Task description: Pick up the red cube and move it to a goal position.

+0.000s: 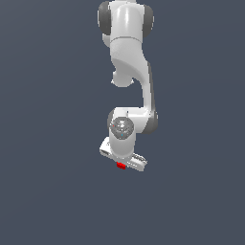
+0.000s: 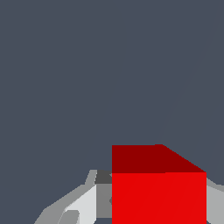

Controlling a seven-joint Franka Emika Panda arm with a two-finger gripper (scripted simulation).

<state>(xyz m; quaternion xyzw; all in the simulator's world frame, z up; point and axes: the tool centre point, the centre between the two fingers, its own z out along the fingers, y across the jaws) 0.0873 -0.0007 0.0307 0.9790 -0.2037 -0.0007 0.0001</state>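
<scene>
The red cube point(image 1: 120, 166) shows as a small red patch just under the white gripper point(image 1: 122, 164) at the end of the arm, in the middle of the exterior view. In the wrist view the red cube point(image 2: 158, 192) fills the space between the two grey fingers point(image 2: 103, 197), and both of its sides meet the finger pads. The gripper point(image 2: 158, 203) is shut on it. Much of the cube is hidden by the hand in the exterior view. The goal position is out of view in both views.
A plain dark grey-blue surface point(image 1: 48, 191) surrounds the arm on all sides. The white arm point(image 1: 127, 57) reaches in from the top of the exterior view. No other objects show.
</scene>
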